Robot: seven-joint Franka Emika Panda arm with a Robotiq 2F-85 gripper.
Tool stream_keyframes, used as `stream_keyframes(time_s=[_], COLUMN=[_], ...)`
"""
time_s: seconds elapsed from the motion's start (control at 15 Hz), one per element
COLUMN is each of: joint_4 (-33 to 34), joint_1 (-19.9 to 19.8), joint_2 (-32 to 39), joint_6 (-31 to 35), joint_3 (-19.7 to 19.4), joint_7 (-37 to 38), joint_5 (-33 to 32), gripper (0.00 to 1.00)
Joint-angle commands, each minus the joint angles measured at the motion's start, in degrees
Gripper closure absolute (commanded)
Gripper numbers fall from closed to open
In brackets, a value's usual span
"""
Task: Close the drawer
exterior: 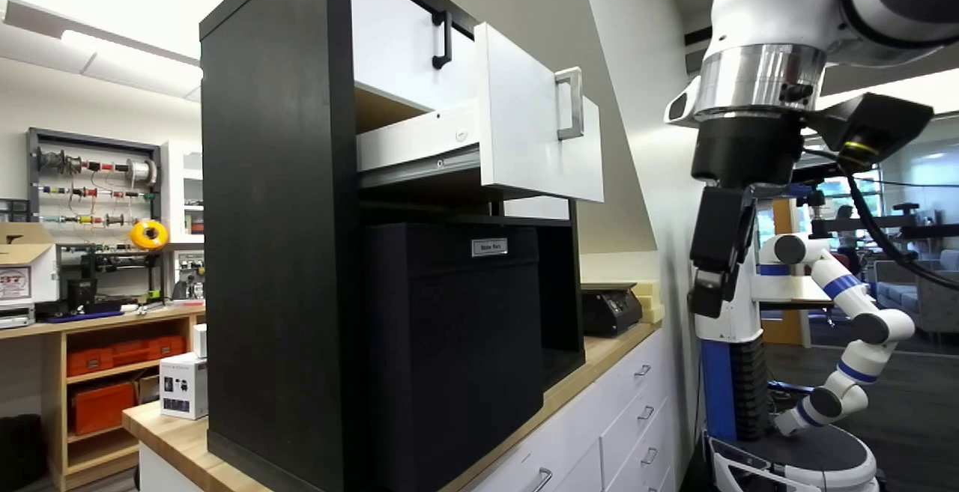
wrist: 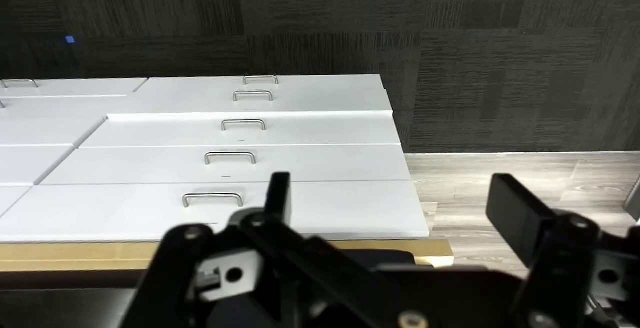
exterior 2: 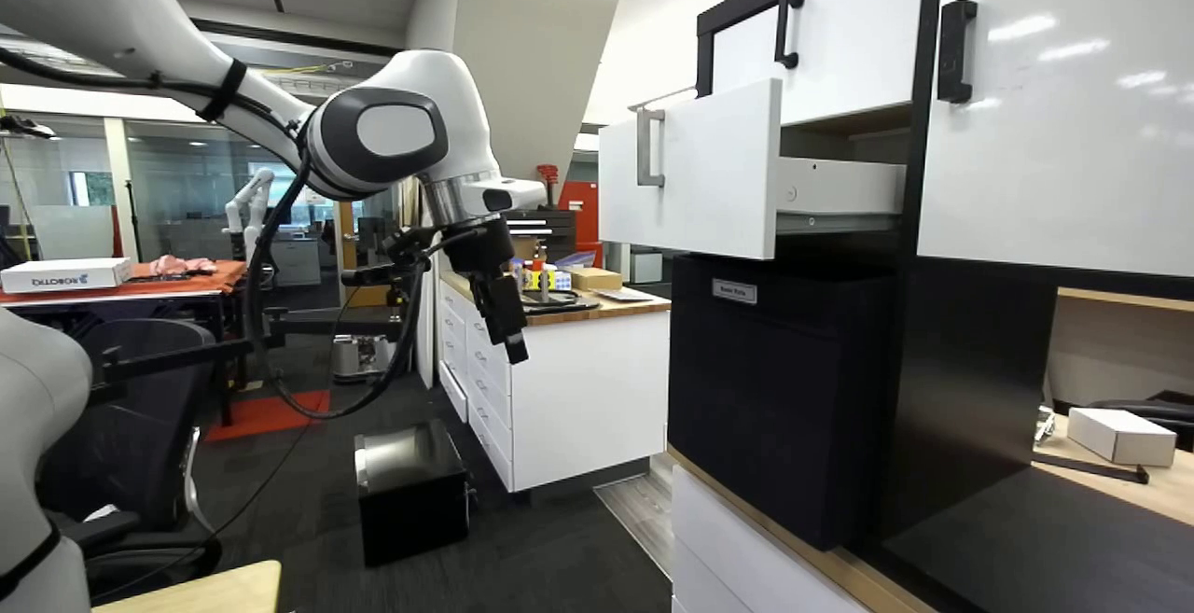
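The drawer is the lower of two white fronts in the tall black cabinet (exterior: 270,215). It stands pulled out, with its white side and metal runner showing in both exterior views. Its white front (exterior: 528,114) (exterior 2: 704,174) bears a silver-grey handle (exterior: 571,104) (exterior 2: 650,148). My gripper (exterior: 708,293) (exterior 2: 513,338) hangs in the air in front of the drawer front, apart from it and with its tips lower than it. In the wrist view my gripper (wrist: 390,188) has its fingers wide apart with nothing between them. The drawer does not show in the wrist view.
Above the drawer is a white front (exterior: 397,43) with a black handle, shut. Below is a black labelled bin front (exterior: 472,327). A large white door (exterior 2: 1073,146) adjoins. White counter drawers (wrist: 245,163) with a wooden top edge (wrist: 75,255) lie below my gripper.
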Motion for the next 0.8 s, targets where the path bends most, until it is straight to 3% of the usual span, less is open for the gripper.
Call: stream_keyframes(time_s=[0.0, 0.33, 0.73], joint_4=[1.71, 4.9, 8.25], joint_1=[0.84, -0.74, -2.59], joint_2=[-3.9, -8.6, -11.5], joint_6=[-6.1, -10.27, -8.3], joint_3=[-1.68, -1.3, -2.41], joint_7=[-1.36, -0.53, -1.09], joint_5=[-1.29, -4.86, -8.6], gripper=[0.0, 0.0, 0.0])
